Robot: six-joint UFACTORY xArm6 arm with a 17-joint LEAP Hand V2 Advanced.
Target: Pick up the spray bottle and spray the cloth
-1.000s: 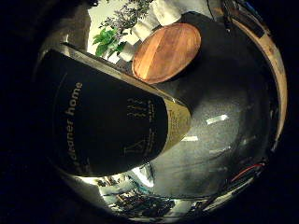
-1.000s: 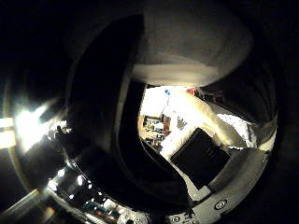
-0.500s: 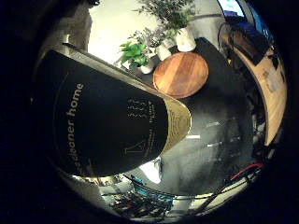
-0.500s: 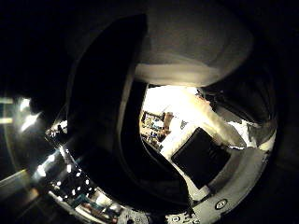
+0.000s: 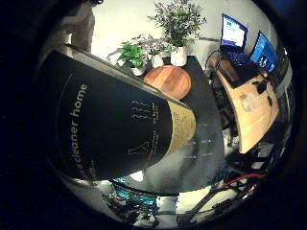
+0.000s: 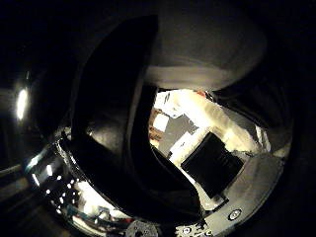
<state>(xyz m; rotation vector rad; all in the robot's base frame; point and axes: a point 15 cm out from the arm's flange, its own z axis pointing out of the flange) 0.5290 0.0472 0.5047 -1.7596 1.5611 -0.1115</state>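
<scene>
The hand [image 6: 217, 168] grips the dark, gold-banded plastic spray bottle [image 5: 110, 129] against its palm. Only part of the white cloth shows, so a spray could hit the dark worktop [image 5: 204, 143].

**An office or lab room**

Beyond the hand, a wooden desk [image 5: 249, 103] carries an open laptop and a monitor. Potted plants [image 5: 178, 24] stand by a pale wall, beside a round wooden board [image 5: 168, 80] on a dark table [image 5: 204, 139].
</scene>
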